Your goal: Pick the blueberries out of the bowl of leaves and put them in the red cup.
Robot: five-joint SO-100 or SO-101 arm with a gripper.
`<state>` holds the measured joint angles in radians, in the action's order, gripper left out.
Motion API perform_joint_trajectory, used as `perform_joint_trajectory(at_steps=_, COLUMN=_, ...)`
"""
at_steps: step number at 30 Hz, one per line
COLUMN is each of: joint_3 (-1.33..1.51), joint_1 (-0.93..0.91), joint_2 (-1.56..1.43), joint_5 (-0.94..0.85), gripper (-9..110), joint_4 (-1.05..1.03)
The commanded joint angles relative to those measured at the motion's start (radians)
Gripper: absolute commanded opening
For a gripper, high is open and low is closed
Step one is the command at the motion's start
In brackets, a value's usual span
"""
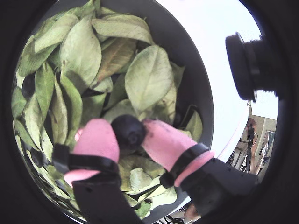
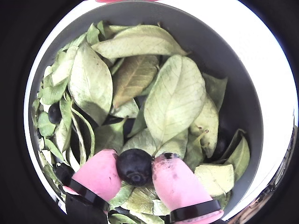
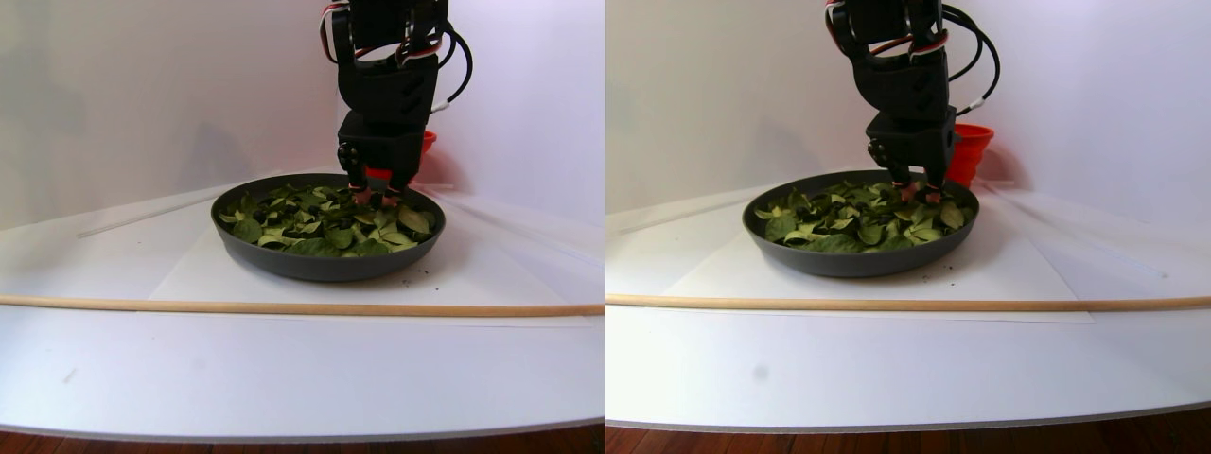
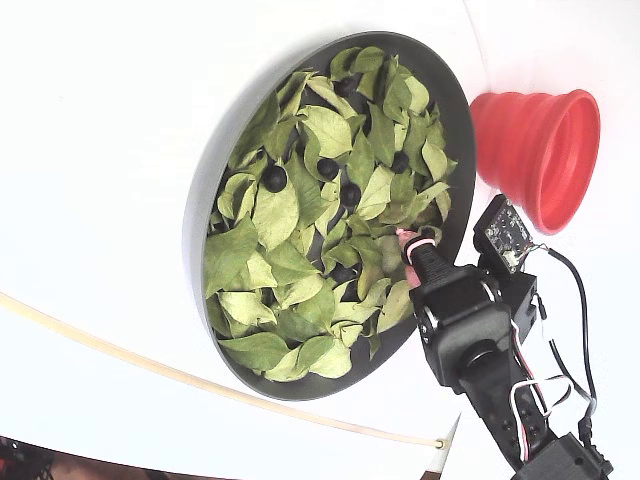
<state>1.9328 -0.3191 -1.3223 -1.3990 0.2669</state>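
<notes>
While the gripper point(image 2: 135, 169) is down among the leaves point(image 2: 174, 100), one blueberry point(image 2: 134, 166) sits clamped between its two pink fingertips point(image 2: 99, 172), touching both. In a wrist view the same berry point(image 1: 128, 131) shows pressed against each pad. Other blueberries point(image 4: 274, 178) lie loose among the leaves, several toward the middle of the bowl point(image 4: 455, 110) in the fixed view, and one shows at the left edge of the leaf pile point(image 2: 54, 112) in a wrist view. The gripper works near the bowl's rim on the side toward the red cup point(image 4: 540, 150). That cup stands on the white table point(image 4: 100, 120) just beside the bowl, apart from it. A thin wooden rod point(image 3: 284, 307) lies across the table in front of the bowl in the stereo pair view.
</notes>
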Motion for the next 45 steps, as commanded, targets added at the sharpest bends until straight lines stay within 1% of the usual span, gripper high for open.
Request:
perform_joint_trajectory(at_steps=1, joint_3=-0.012, joint_1=-0.005, joint_2=-0.126, joint_5=-0.011, gripper=10, joint_4=-0.003)
perform_joint_trajectory(at_steps=20, joint_3=0.012, joint_1=-0.012, joint_2=-0.268, joint_5=-0.063, gripper=10, joint_4=-0.094)
perform_joint_trajectory(at_steps=32, joint_3=-0.048, joint_1=-0.015, joint_2=-0.336, joint_5=-0.115, gripper=10, joint_4=-0.153)
perform_joint_trajectory(at_steps=45, joint_3=-0.175, joint_1=-0.029, joint_2=-0.311, joint_5=-0.163, gripper=10, joint_4=-0.169)
